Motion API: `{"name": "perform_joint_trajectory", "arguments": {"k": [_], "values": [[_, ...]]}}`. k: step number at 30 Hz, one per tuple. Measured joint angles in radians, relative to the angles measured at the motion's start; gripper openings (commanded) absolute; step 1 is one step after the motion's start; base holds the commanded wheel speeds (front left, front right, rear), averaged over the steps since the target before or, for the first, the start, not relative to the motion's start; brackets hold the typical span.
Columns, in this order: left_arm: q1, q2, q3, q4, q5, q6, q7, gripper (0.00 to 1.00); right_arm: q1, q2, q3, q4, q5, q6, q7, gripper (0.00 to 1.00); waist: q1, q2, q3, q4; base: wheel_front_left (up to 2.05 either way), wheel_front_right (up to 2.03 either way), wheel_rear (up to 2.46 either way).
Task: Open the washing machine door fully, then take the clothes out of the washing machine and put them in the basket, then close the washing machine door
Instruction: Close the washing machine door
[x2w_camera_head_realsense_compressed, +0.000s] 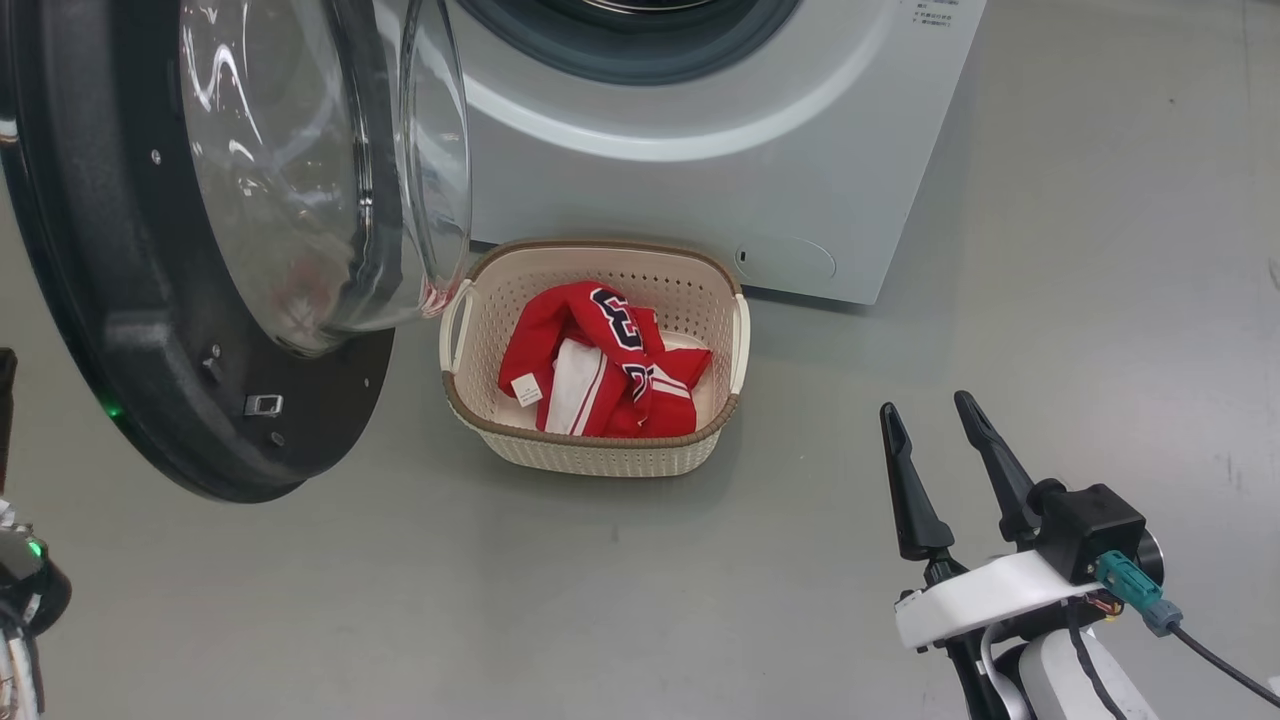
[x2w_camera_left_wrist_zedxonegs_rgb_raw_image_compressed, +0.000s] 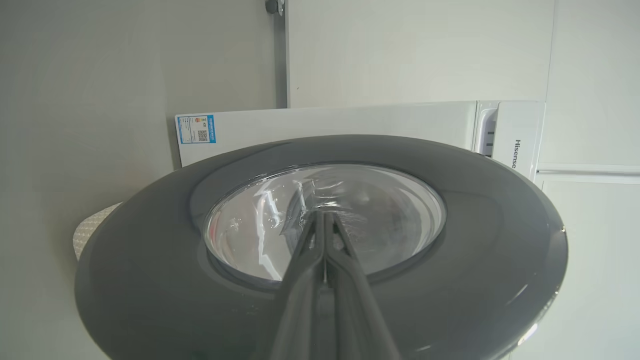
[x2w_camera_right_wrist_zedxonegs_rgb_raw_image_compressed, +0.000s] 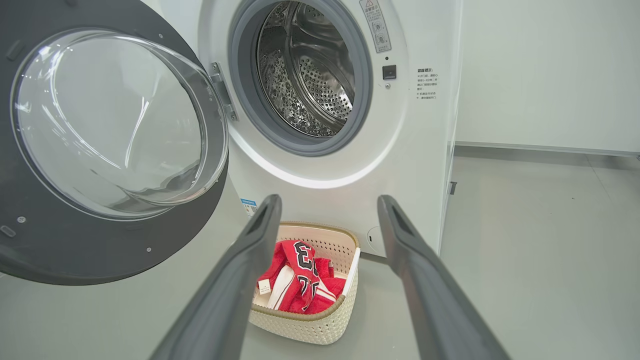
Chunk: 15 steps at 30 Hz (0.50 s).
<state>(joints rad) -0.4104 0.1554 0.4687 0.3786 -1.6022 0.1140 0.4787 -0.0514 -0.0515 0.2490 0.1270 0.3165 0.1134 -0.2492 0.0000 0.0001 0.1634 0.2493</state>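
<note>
- Red clothes: heaped in the basket on the floor, before the washing machine.
- Open washing machine door: left of basket.
- Robot's left end effector: fingers together, tips at door glass.
- Robot's right end effector: fingers apart, empty, right of basket.

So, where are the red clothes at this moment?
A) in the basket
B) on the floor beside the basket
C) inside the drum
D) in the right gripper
A: the clothes lie inside the basket, while the drum shows bare steel and the right gripper stands open with nothing in it.
</note>
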Motion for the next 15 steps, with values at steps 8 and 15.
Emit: {"name": "perform_joint_trajectory", "arguments": {"k": [8,15], "values": [[0.0,0.009,-0.031,-0.006,-0.02,0.006,0.113,0.0,0.0,0.0,0.001,0.003,0.0,0.0,0.0,1.0,0.0,0.0,-0.001,-0.005,0.0,0.0,0.0],[0.002,0.009,-0.078,-0.043,-0.058,0.006,0.21,0.0,0.0,0.001,0.001,0.004,0.0,0.0,0.0,1.0,0.0,0.0,0.001,-0.007,0.0,0.0,0.0]]}}
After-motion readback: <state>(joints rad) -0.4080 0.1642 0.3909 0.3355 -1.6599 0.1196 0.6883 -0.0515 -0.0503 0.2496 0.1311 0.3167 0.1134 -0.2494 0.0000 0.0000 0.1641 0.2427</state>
